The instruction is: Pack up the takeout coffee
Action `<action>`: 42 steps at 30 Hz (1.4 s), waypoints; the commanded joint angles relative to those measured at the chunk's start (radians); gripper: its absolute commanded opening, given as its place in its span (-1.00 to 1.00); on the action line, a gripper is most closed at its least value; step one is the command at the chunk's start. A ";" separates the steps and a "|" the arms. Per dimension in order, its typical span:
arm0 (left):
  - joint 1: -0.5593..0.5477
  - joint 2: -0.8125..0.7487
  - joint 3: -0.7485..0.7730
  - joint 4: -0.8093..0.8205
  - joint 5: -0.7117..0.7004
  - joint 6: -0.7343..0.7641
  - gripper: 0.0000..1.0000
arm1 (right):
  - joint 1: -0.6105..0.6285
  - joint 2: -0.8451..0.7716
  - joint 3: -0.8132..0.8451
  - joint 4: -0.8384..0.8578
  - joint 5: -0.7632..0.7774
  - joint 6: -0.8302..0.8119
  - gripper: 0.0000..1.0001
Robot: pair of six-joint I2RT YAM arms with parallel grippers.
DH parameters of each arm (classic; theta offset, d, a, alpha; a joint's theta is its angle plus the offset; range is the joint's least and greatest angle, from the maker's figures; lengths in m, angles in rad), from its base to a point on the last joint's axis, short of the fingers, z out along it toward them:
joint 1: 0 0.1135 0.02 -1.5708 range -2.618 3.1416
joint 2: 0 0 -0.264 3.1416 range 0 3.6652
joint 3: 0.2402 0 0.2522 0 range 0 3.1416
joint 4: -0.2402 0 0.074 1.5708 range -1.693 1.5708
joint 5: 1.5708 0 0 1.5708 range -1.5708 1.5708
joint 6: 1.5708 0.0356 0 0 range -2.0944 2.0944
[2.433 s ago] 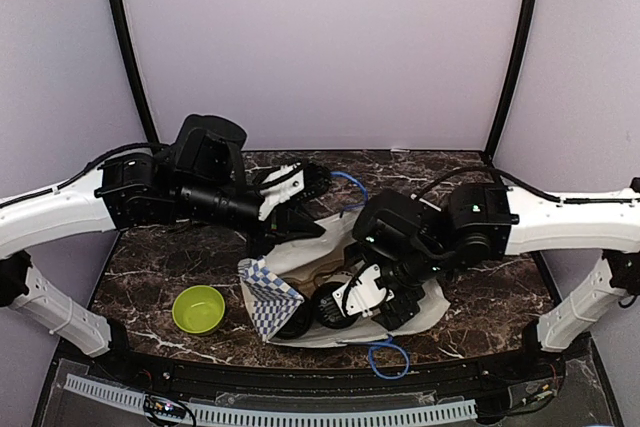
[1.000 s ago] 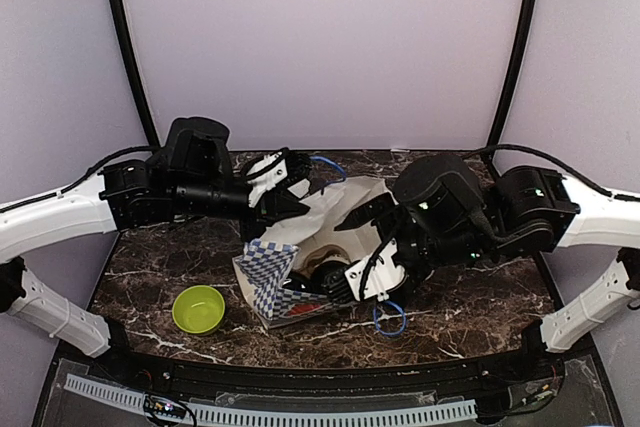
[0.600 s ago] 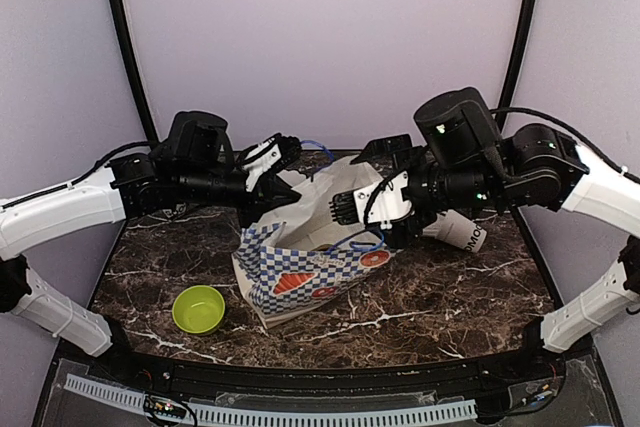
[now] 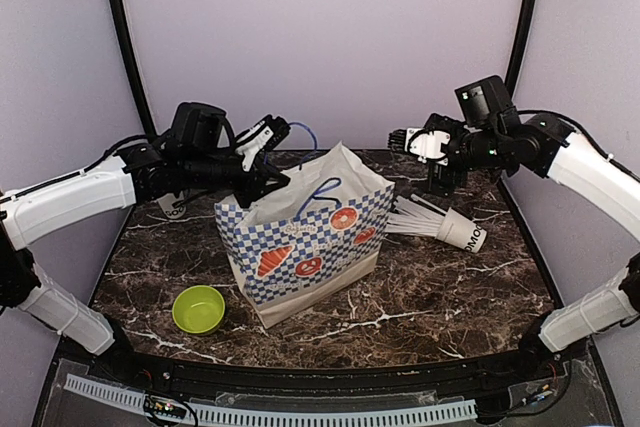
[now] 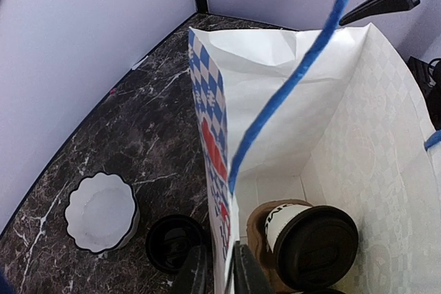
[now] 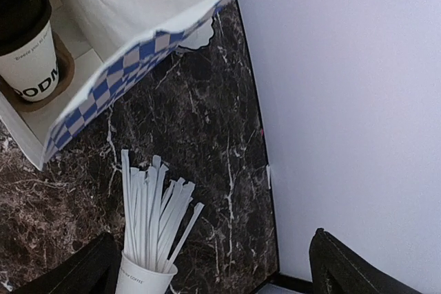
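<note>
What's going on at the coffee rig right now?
A blue-and-white checkered paper bag stands upright mid-table with a black-lidded white paper coffee cup inside. The left tool straddles the bag's wall; grip unclear. The right tool hangs open, off to the side, holding nothing. Another black-lidded cup sits outside the bag.

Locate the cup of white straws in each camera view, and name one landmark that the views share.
Top external: the cup of straws lies right of the checked bag.
Left wrist: not in it.
Right wrist: bottom edge, below the bag's rim.
Shared landmark: the checked bag, in all three.
</note>
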 commanded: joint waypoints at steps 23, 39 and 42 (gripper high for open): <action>0.023 -0.124 0.150 -0.102 -0.042 -0.069 0.81 | -0.358 0.197 -0.133 -0.140 -0.212 0.224 0.97; 0.022 -0.156 0.287 -0.137 0.062 -0.138 0.89 | -0.383 0.511 0.170 -0.295 -0.234 0.318 0.97; 0.023 -0.170 0.289 -0.150 0.049 -0.144 0.89 | -0.384 0.533 0.210 -0.264 -0.191 0.378 0.91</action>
